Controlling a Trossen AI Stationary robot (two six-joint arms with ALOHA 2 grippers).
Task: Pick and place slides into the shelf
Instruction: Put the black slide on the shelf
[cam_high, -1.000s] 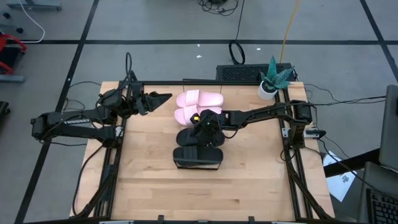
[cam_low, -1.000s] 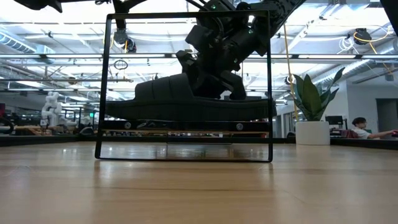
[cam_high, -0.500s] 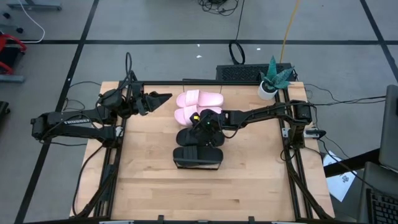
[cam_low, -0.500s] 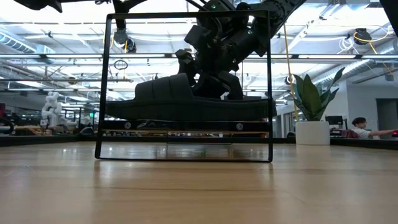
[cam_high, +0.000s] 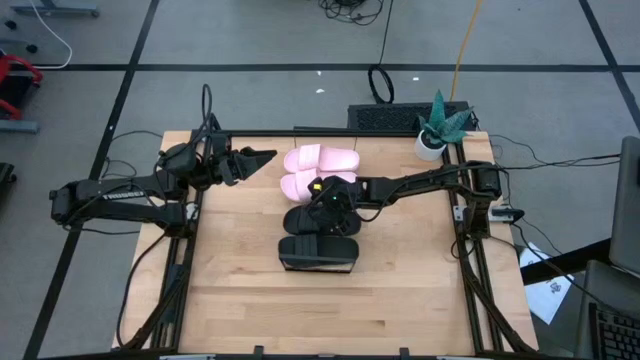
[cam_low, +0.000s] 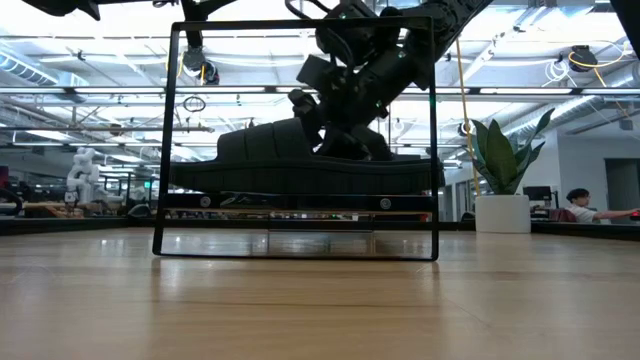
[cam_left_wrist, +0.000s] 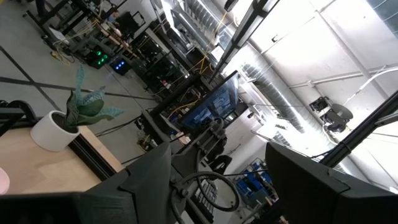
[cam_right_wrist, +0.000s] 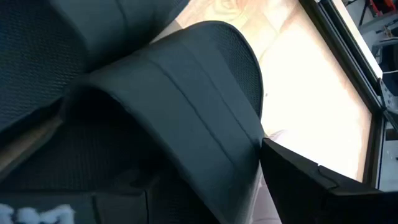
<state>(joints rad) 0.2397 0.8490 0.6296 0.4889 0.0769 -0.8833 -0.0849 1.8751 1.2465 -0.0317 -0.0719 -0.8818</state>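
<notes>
Jaws: right gripper (cam_high: 330, 197) sits low over the black slides (cam_high: 320, 235) at table centre; fingers spread apart on either side of a black strap (cam_right_wrist: 186, 106) in the right wrist view, nothing clearly clamped (one finger (cam_right_wrist: 317, 186) shows dark at the strap's edge, contact can't be judged). Left gripper (cam_high: 250, 160) hangs near the table's 11 o'clock corner, fingers parted, holding nothing; its wrist view looks out over the room and the plant (cam_left_wrist: 74, 115).

Slides: pink pair (cam_high: 315, 170) lies side by side toward 12 o'clock from centre, just beside the black pair. Black pair is stacked along the 12–6 line, one at centre under the right gripper, the other just toward 6 o'clock.

Shelf (cam_low: 300, 215): in the low view the black wire frame stands upright on the table (cam_high: 400, 300), with a black slide (cam_low: 290, 160) resting on its plank and the right gripper behind it, over the other black slide.

Plant pot (cam_high: 430, 145) at the 1 o'clock corner, well apart from the slides. Right arm reaches in from 3 o'clock.
</notes>
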